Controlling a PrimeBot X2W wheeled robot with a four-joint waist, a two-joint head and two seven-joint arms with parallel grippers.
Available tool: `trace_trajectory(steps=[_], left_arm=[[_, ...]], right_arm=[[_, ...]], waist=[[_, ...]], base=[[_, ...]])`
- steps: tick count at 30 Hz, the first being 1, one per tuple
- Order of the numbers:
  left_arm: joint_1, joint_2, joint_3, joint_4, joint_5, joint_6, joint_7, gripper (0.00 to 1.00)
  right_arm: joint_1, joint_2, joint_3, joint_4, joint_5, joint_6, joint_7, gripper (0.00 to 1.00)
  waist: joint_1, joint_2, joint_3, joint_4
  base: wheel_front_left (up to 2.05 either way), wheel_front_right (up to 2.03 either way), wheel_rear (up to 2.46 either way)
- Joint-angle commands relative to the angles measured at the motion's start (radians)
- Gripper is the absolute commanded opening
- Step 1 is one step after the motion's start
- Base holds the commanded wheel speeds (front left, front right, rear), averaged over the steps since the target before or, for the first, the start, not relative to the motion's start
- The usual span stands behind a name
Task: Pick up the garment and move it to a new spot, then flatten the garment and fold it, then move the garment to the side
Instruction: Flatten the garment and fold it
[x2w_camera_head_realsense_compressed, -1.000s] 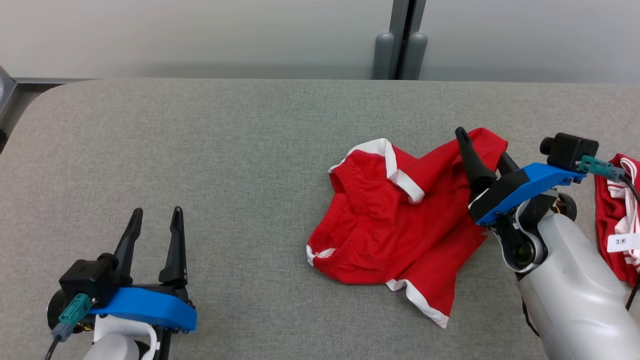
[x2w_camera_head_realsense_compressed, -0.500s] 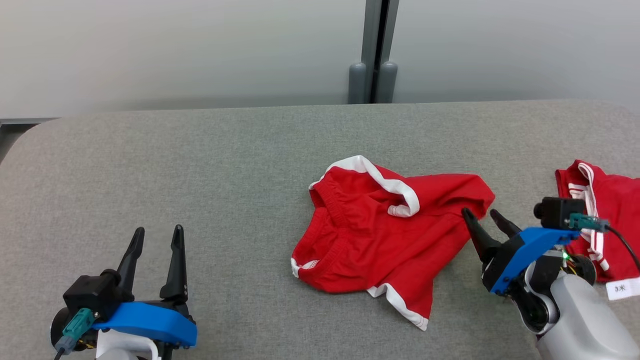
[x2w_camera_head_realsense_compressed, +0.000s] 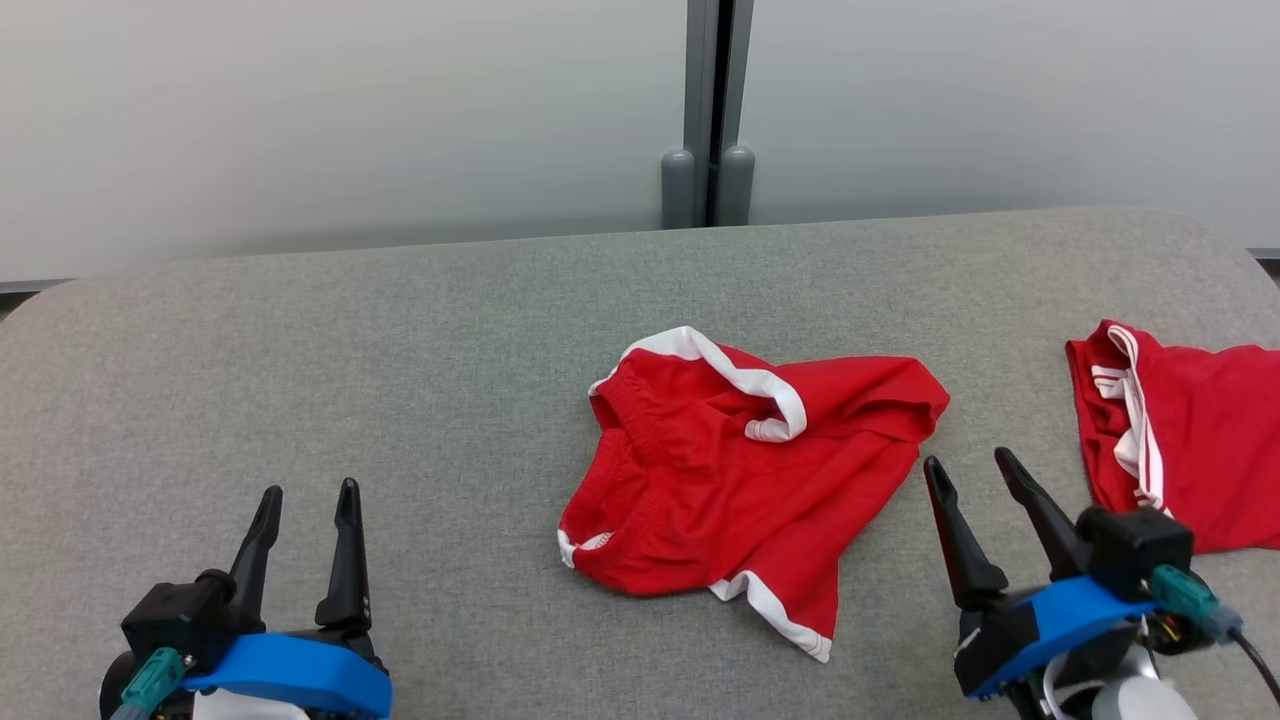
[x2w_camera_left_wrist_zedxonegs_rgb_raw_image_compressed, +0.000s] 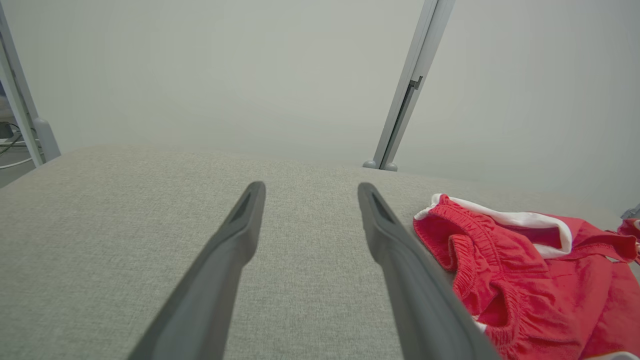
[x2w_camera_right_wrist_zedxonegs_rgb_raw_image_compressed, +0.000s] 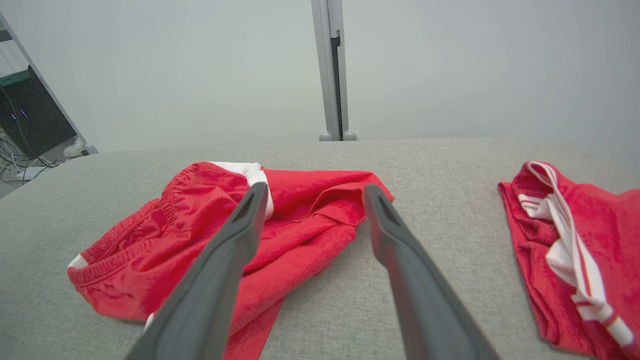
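The garment (x2w_camera_head_realsense_compressed: 740, 480), red shorts with white trim, lies crumpled in the middle of the grey table (x2w_camera_head_realsense_compressed: 400, 380). It also shows at the right of the left wrist view as the garment (x2w_camera_left_wrist_zedxonegs_rgb_raw_image_compressed: 525, 270), and ahead of the fingers in the right wrist view as the garment (x2w_camera_right_wrist_zedxonegs_rgb_raw_image_compressed: 210, 235). My right gripper (x2w_camera_head_realsense_compressed: 968, 466) stands open at the lower right, just right of the shorts and apart from them. At the lower left my left gripper (x2w_camera_head_realsense_compressed: 308, 496) is open too, well away from the cloth, with nothing between its fingers.
A second red garment with white stripes (x2w_camera_head_realsense_compressed: 1180, 440) lies at the table's right edge, also seen as the red garment (x2w_camera_right_wrist_zedxonegs_rgb_raw_image_compressed: 565, 250). A grey wall with a vertical post (x2w_camera_head_realsense_compressed: 708, 110) stands behind the table.
My right gripper has drawn back off the shorts, toward me and down to the lower right. The camera has shifted, so the whole scene sits differently. The left gripper has stayed put.
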Motion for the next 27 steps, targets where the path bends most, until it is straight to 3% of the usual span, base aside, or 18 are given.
trace_trajectory(steps=[1, 10, 20, 27], left_arm=[[0.006, 0.0, 0.001, -0.003, 0.001, 0.002, -0.006, 1.0], [-0.06, -0.014, -0.071, -0.026, 0.038, -0.043, 0.037, 1.0], [-0.208, -0.063, -0.273, 0.049, 0.01, -0.215, 0.301, 1.0], [-0.292, -0.059, -0.377, 0.133, -0.009, -0.262, 0.432, 1.0]], right_arm=[[0.029, 0.01, -0.016, -0.018, -0.02, 0.001, -0.006, 1.0], [0.077, 0.037, -0.037, -0.091, -0.046, 0.001, 0.031, 1.0], [0.053, 0.038, -0.013, -0.086, -0.012, 0.001, 0.022, 1.0], [0.034, 0.037, 0.012, -0.062, 0.01, 0.001, 0.004, 1.0]], waist=[[0.0, -0.0001, -0.001, -0.001], [0.0, -0.0001, 0.013, 0.003], [0.0, -0.0001, 0.048, -0.02], [0.0, -0.0001, 0.066, -0.065]], base=[[0.0, 0.0, 0.0], [0.0, 0.0, 0.0], [0.0, 0.0, 0.0], [0.0, 0.0, 0.0]])
